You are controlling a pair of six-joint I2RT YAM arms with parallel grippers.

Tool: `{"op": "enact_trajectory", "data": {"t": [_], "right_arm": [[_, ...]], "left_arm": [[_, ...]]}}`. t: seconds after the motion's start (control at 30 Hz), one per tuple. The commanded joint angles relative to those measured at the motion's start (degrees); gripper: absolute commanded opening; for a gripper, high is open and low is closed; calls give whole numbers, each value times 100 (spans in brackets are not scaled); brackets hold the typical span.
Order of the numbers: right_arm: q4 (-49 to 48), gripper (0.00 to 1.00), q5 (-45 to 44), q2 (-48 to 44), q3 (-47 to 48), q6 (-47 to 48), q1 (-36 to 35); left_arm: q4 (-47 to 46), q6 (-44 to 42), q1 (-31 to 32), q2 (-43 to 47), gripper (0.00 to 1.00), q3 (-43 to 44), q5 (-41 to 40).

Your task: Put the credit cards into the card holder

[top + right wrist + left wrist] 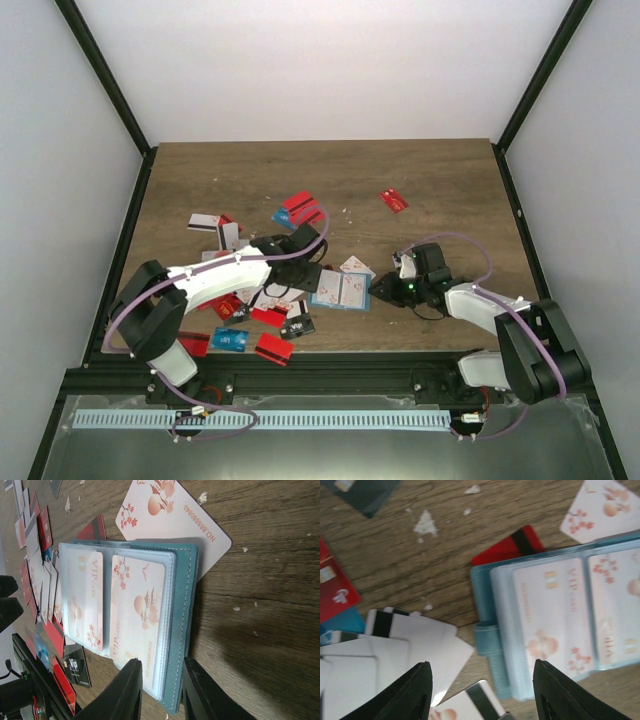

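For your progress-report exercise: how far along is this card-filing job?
Done: two white cards sit in pockets of the open card holder. In hand: nothing; the left gripper is open over loose white cards, the right gripper open at the holder's edge. Left: many credit cards lie scattered.

credit cards (pixel 262 318) crowd left of card holder (pixel 341 290), bare table (pixel 440 185) beyond

The card holder (pixel 340 291) lies on the table (pixel 440 180), most credit cards (pixel 250 330) scattered to its left.
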State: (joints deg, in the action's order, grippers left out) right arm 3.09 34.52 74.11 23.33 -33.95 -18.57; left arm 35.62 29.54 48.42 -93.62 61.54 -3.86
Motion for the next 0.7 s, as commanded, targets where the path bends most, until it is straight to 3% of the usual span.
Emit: {"op": "enact_trajectory", "data": {"t": [0.0, 0.17, 0.67], "right_arm": [[118, 26, 46, -96, 45, 38, -45], [217, 27, 20, -119, 70, 86, -49], [215, 26, -6, 14, 104, 124, -50]], "left_arm": [[413, -260, 5, 68, 58, -117, -630], [448, -441, 5, -217, 57, -110, -757], [-160, -950, 9, -917, 58, 63, 62]]}}
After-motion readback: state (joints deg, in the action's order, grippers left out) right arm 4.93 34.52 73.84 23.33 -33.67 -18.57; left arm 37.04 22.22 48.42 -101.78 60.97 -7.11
